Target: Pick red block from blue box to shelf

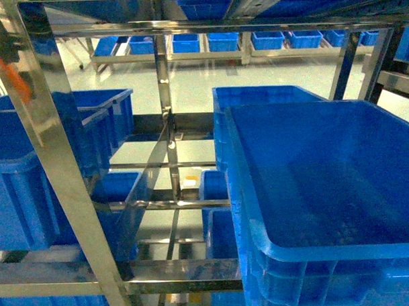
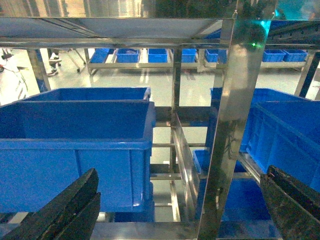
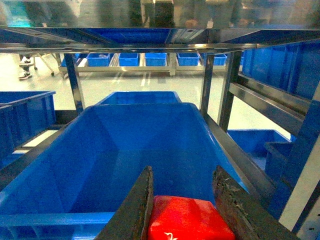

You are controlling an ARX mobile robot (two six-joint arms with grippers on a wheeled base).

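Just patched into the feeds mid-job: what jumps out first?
The red block, clamped between the right tool's fingers, hangs over the near end of a big blue crate. Shiny steel shelf posts frame everything, with more blue crates in the bays. The left tool is open and holds nothing.

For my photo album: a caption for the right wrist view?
Right gripper holding the red block above a blue crate in the shelf.
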